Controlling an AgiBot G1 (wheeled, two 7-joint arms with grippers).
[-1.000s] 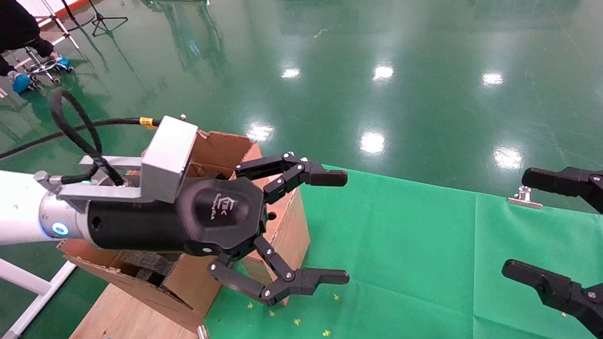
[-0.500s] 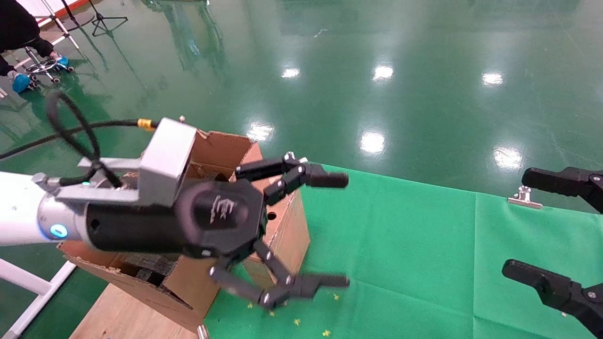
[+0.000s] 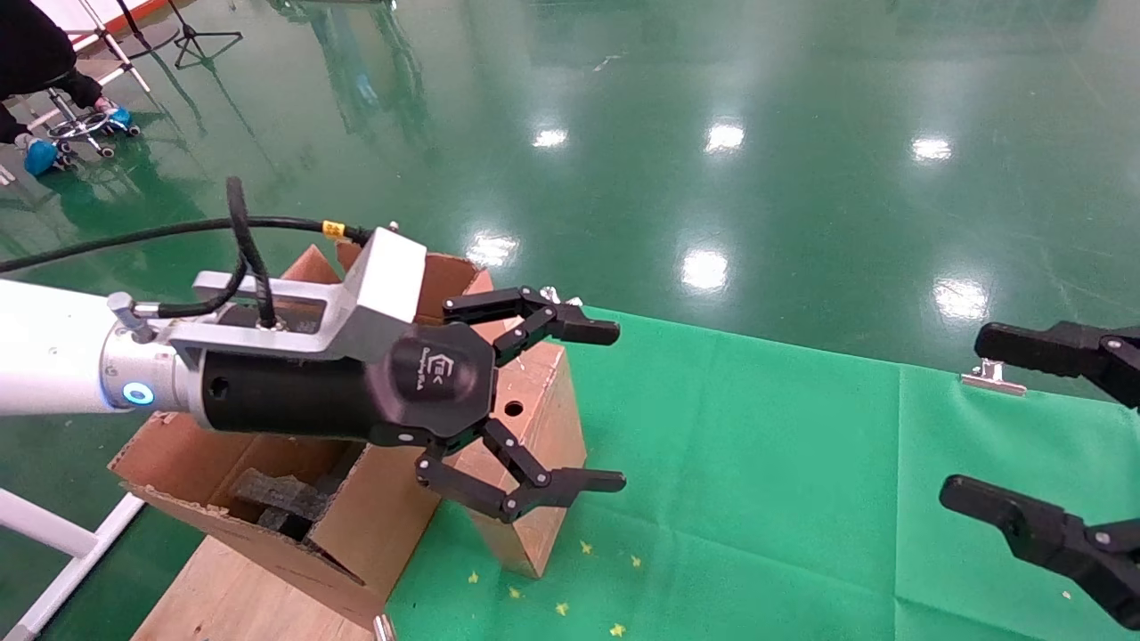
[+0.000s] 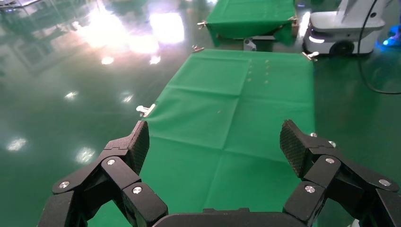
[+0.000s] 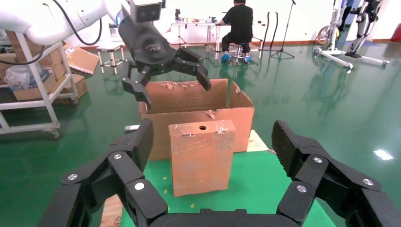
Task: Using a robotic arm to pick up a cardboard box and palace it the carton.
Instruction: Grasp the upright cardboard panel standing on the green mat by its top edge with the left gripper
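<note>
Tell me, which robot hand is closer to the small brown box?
Left. The left gripper hangs open just above the cardboard box, beside the carton. The right gripper is open, far off across the green cloth.

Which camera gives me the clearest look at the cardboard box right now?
The right wrist view: the cardboard box stands upright and unobstructed, front face fully visible, before the carton. The head view shows it partly hidden behind the open left gripper. The left wrist view misses it entirely.

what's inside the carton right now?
Black foam pieces show inside the carton in the head view. The left gripper, open and empty, hangs over it, and its body hides much of the interior. The small cardboard box stands outside, on the green cloth.
</note>
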